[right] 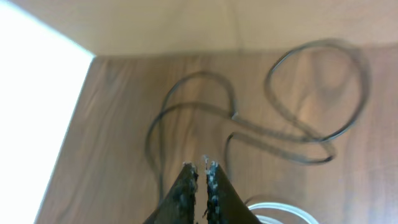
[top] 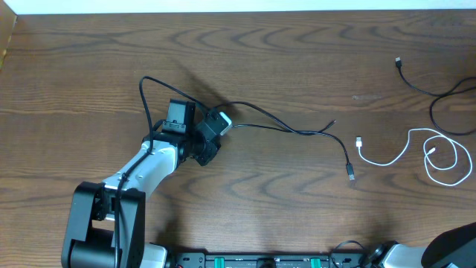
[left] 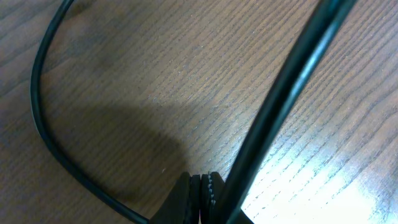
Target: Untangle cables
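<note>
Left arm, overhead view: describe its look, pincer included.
The left arm has a white forearm shell on a boxy black base, with a black wire running along it. Its wrist and left pincer are black; close up, the fingertips show fine ridged inner edges.

Legible markings: none. From my three views I can read no text, label, brand, number or sign on the wooden table (top: 297,59), on the cables (top: 300,133), or on the left arm (top: 152,160).
</note>
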Motion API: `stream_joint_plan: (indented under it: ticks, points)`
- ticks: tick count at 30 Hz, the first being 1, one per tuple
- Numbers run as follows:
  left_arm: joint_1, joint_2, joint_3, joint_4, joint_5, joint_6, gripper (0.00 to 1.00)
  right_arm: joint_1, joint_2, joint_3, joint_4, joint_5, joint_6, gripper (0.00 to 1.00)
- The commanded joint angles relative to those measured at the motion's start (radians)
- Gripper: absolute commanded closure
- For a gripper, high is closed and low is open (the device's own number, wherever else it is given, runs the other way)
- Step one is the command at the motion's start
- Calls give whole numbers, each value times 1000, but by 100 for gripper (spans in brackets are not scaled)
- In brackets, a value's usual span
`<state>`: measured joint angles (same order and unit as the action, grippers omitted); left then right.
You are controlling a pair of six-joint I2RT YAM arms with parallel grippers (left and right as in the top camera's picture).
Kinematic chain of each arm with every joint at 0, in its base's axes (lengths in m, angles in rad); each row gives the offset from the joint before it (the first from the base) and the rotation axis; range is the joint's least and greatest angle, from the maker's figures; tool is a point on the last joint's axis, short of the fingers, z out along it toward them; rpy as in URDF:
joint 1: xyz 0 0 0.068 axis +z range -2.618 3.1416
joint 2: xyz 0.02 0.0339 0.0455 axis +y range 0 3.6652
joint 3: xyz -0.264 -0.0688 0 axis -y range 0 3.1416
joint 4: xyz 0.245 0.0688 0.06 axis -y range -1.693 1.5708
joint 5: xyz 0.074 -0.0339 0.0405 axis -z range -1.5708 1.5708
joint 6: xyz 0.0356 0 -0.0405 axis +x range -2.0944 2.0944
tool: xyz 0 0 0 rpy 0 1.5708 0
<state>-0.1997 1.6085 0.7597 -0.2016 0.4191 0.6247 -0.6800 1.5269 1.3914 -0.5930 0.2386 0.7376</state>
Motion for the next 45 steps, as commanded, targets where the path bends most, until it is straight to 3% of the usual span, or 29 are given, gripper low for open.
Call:
stream_joint_plan:
  ticks: [1, 3, 5, 6, 13, 18, 22, 27, 29, 31, 36, 40, 45]
  points:
    - [5, 5, -3, -3, -2, -10, 93, 43, 14, 2, -53, -156, -4, 58]
    - [5, 5, -3, -3, -2, -10, 91, 79, 16, 1, -98, -154, 16, 27]
    - [5, 5, -3, -2, -2, -10, 73, 122, 16, -2, -143, -155, 44, 11]
    - [5, 5, -3, 0, -2, -10, 71, 147, 16, -6, -161, -155, 58, 8]
    - [5, 5, -3, 44, -2, -10, 69, 309, 16, -123, -162, -132, 101, 5]
    - [5, 5, -3, 67, -2, -10, 44, 438, 16, -328, -53, -125, 172, 2]
    - [5, 5, -3, 77, -2, -10, 43, 531, 16, -513, 108, -126, 213, 1]
    - [5, 5, -3, 85, -2, -10, 42, 595, 16, -616, 209, -121, 212, 3]
    - [5, 5, -3, 85, -2, -10, 40, 611, 16, -636, 218, -108, 213, 3]
    - [5, 5, -3, 85, -2, -10, 31, 622, 16, -650, 218, -92, 212, 3]
    - [5, 5, -3, 84, -2, -10, 29, 628, 16, -673, 226, -60, 212, 3]
    - [5, 5, -3, 84, -2, -10, 29, 628, 16, -673, 324, -62, 203, 4]
    - [5, 5, -3, 83, -2, -10, 30, 628, 16, -668, 536, -101, 64, 5]
